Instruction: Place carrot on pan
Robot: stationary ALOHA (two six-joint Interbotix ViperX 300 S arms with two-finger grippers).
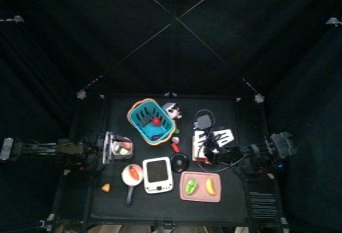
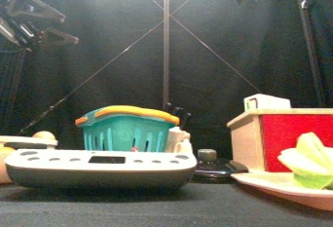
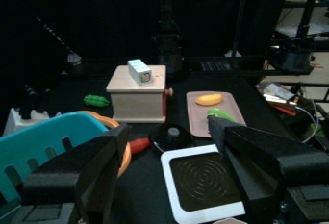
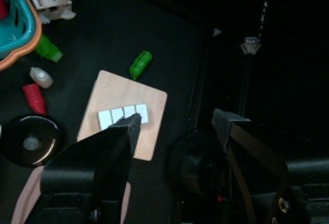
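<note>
In the top view a small orange wedge (image 1: 106, 188) lies on the table near the front left corner. The pan (image 1: 132, 174), round and white inside, sits just right of it, its thin handle pointing toward the front edge. The carrot is in the pan. My left gripper (image 3: 174, 141) hangs open and empty behind the white toy stove, over the table's left side (image 1: 114, 149). My right gripper (image 4: 178, 122) is open and empty above the wooden box (image 4: 125, 112), right of the middle (image 1: 207, 145). Neither wrist view shows the carrot or the pan.
The white toy stove stands right beside the pan. A square pink plate (image 1: 201, 186) holds a yellowish and a green piece. A teal basket (image 1: 150, 117) stands at the back, a metal bowl (image 1: 122, 147) to the left. A black lid (image 4: 29, 141) and a red piece (image 4: 33, 98) lie beside the box.
</note>
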